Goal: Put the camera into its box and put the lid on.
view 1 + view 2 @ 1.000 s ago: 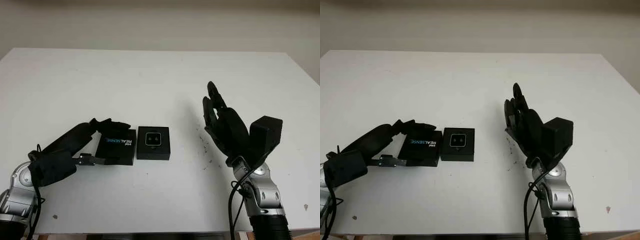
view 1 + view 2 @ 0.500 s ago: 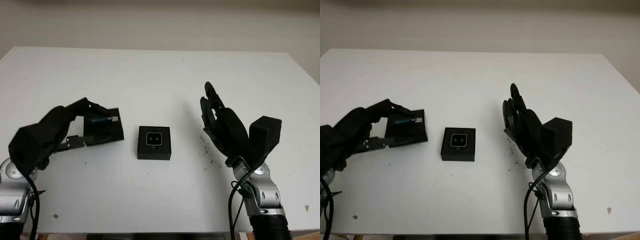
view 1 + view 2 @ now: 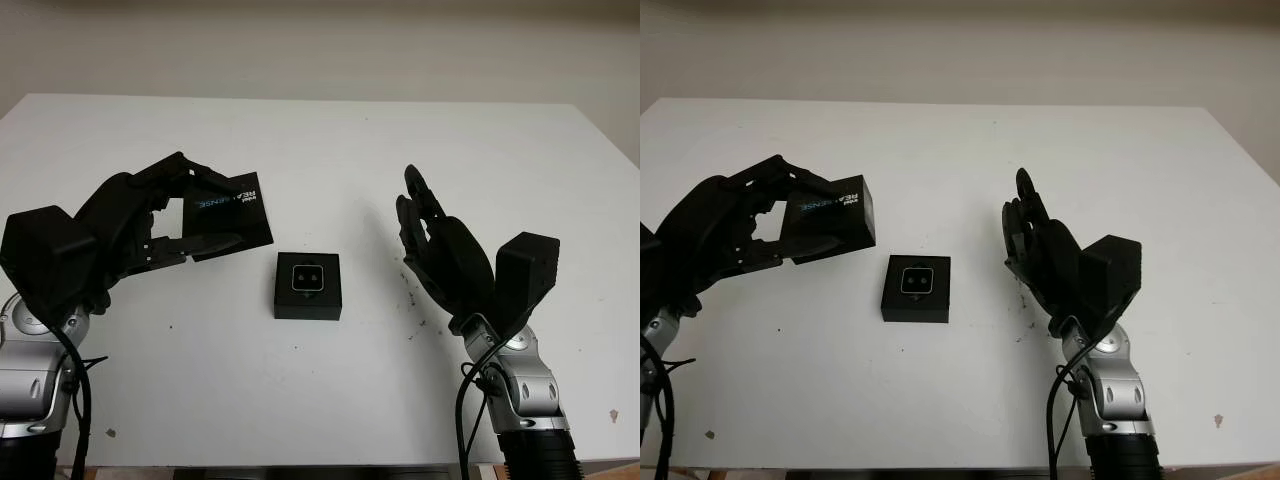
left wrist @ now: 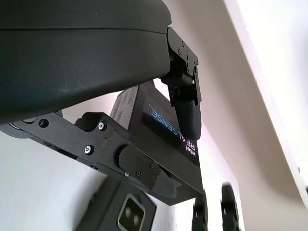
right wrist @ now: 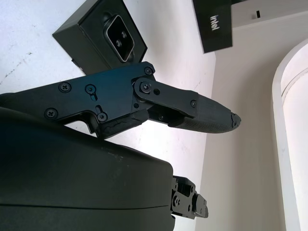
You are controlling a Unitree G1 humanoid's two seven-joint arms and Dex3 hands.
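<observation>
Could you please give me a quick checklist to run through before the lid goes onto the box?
1. Camera seated in box: ok.
2. Lid gripped by left hand: ok, lifted off the table.
3. Lid over the box: not ok, it is up and to the left of it.
4. Lid level: not ok, tilted.
5. Right hand away from the box: ok, open to its right.

Lid: "intel REALSENSE" printed on top face; "intel" again on side.
</observation>
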